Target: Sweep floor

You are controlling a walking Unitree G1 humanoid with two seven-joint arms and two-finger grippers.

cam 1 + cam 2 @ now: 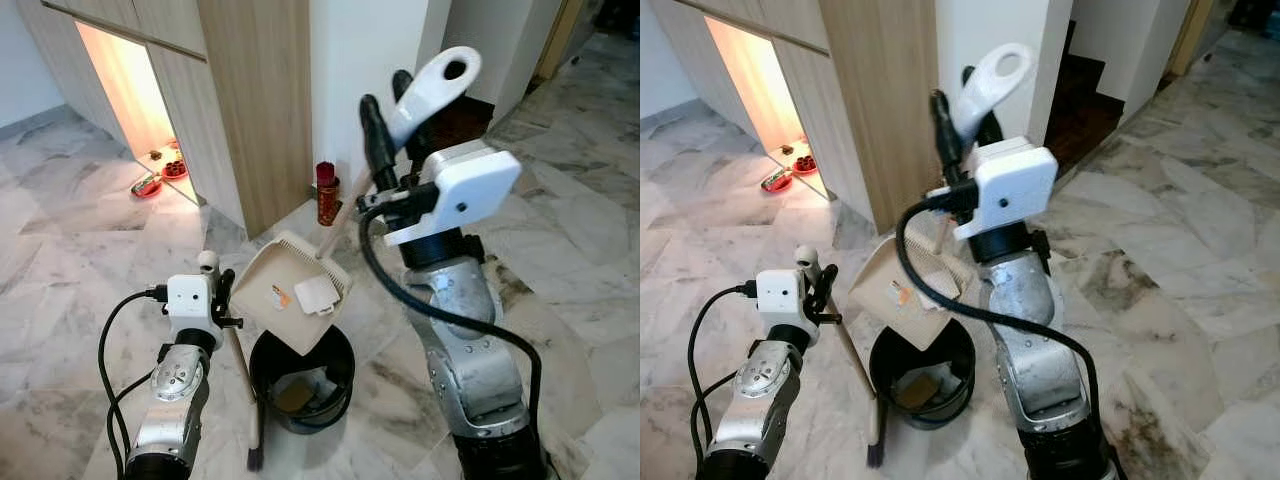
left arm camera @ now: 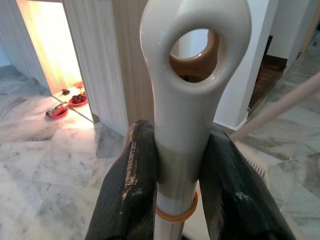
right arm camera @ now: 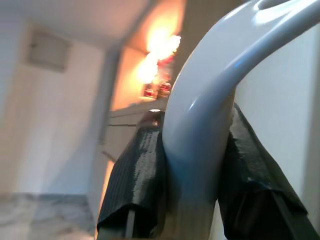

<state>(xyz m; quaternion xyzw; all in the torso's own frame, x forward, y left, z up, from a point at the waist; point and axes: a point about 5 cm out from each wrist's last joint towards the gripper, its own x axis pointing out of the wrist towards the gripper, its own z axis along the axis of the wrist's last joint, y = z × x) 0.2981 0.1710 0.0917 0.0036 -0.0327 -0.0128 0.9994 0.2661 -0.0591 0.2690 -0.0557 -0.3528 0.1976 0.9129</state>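
Note:
My right gripper [image 1: 395,125] is raised at chest height and shut on the white looped handle of a beige dustpan [image 1: 290,290]. The pan tilts mouth-down over a black bin [image 1: 300,385], with a white scrap and a small orange bit lying in it. In the right wrist view its black fingers [image 3: 135,170] clamp that handle. Low on the left, my left gripper [image 1: 222,290] is shut on the top of a broom [image 1: 240,370], which stands nearly upright beside the bin with its dark head on the floor. The left wrist view has the fingers [image 2: 130,175] pinching the broom's white eyelet end.
A wooden cabinet [image 1: 255,110] and a white wall stand just behind the bin. A red cylinder [image 1: 327,192] sits at the wall's foot. Red dishes [image 1: 150,185] lie in a lit niche at the far left. Marble floor spreads out on both sides, and a dark doorway lies at the back right.

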